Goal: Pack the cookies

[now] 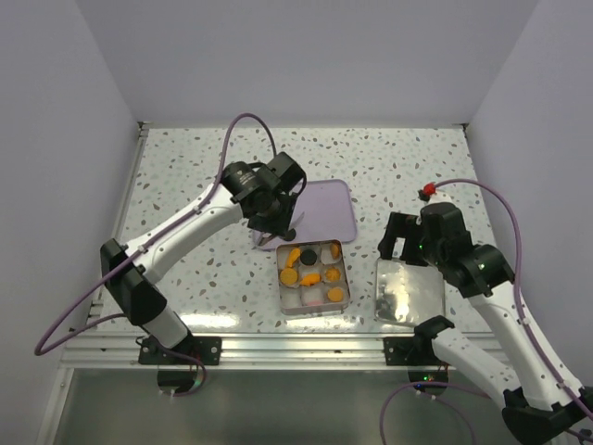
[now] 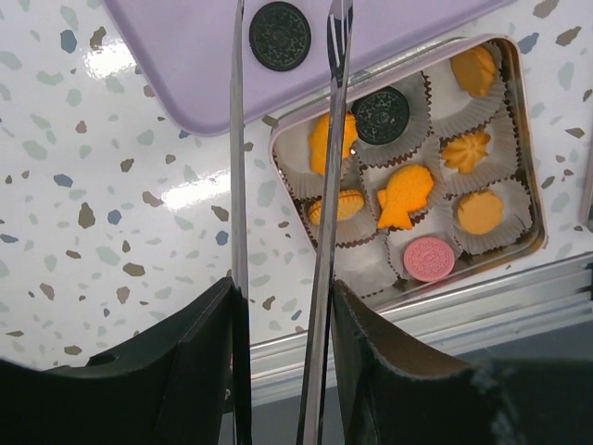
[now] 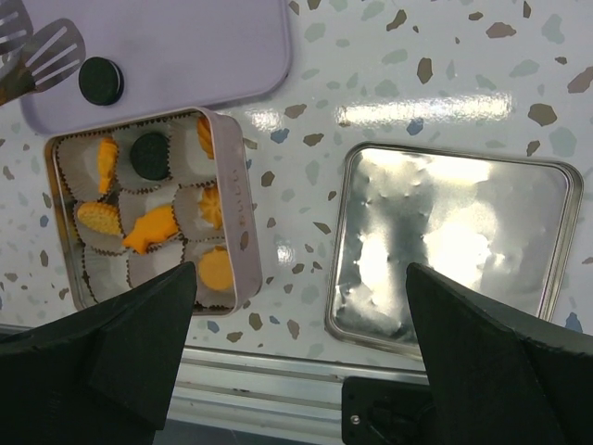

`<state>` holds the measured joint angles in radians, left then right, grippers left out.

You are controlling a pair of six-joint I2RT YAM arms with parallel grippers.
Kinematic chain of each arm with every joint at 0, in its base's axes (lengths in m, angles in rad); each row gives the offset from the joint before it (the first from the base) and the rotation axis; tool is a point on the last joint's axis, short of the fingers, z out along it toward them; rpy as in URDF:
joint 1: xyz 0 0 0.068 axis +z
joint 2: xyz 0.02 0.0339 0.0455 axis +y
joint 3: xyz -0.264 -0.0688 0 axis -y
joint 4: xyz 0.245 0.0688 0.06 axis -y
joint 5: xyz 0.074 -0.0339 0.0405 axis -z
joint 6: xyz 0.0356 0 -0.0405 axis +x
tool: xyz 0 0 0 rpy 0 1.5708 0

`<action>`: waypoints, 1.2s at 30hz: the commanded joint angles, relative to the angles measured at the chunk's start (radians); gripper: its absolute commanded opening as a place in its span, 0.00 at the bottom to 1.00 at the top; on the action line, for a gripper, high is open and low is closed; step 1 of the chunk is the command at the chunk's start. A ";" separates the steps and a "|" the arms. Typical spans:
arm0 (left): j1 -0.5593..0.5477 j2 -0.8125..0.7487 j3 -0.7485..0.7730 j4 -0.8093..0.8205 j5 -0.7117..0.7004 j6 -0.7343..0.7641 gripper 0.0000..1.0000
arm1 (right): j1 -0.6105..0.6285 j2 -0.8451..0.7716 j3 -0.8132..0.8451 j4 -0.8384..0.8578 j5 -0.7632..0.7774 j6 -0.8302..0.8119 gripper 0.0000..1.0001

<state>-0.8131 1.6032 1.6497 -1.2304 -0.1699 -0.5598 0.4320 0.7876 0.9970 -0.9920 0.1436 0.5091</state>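
One black cookie (image 2: 280, 35) lies on the lavender tray (image 2: 185, 56), just beside the tin (image 3: 236, 213). The other cookies (image 2: 403, 197), eight in all, are seated in paper cups inside the tin, and one paper cup (image 2: 363, 267) at a corner is seen empty. A pair of metal tongs (image 2: 326, 185) is pinched by the left claw (image 2: 283, 298), which is partly closed on their shafts. In the left wrist view the two blades are held apart with the black cookie framed between their tips; how high above the tray they hang cannot be told. The right claw (image 3: 298, 278) is spread wide with nothing held, poised above the worktop (image 1: 185, 167) between the tin and the upturned lid (image 3: 454, 241).

The step in hand is judged to be the pick-up of the last loose cookie. The tips should be lowered until the tray is nearly met, with the cookie centred. The squeeze should be applied slowly and lightly, since a brittle disc could be cracked or flicked away on the smooth tray. Once lifted, it should be carried level to the empty cup and released low.
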 commanded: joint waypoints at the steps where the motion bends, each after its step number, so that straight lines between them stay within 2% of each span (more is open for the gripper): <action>1: 0.011 0.033 0.071 -0.020 -0.054 0.017 0.49 | 0.004 0.009 -0.005 0.038 0.017 -0.004 0.99; 10: 0.012 0.100 0.076 -0.021 -0.043 0.023 0.53 | 0.004 0.021 -0.001 0.046 0.022 -0.035 0.99; 23: 0.012 0.106 -0.013 -0.020 -0.016 -0.002 0.56 | 0.004 0.029 -0.017 0.064 0.004 -0.046 0.99; 33: 0.020 0.098 -0.079 0.008 0.038 -0.011 0.56 | 0.004 0.022 -0.018 0.067 -0.002 -0.044 0.99; 36: 0.025 0.104 -0.077 0.008 0.043 -0.011 0.54 | 0.004 0.021 -0.017 0.066 -0.001 -0.043 0.99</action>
<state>-0.8021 1.7203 1.5723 -1.2411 -0.1413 -0.5598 0.4320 0.8173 0.9771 -0.9627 0.1394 0.4774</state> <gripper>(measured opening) 0.554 0.986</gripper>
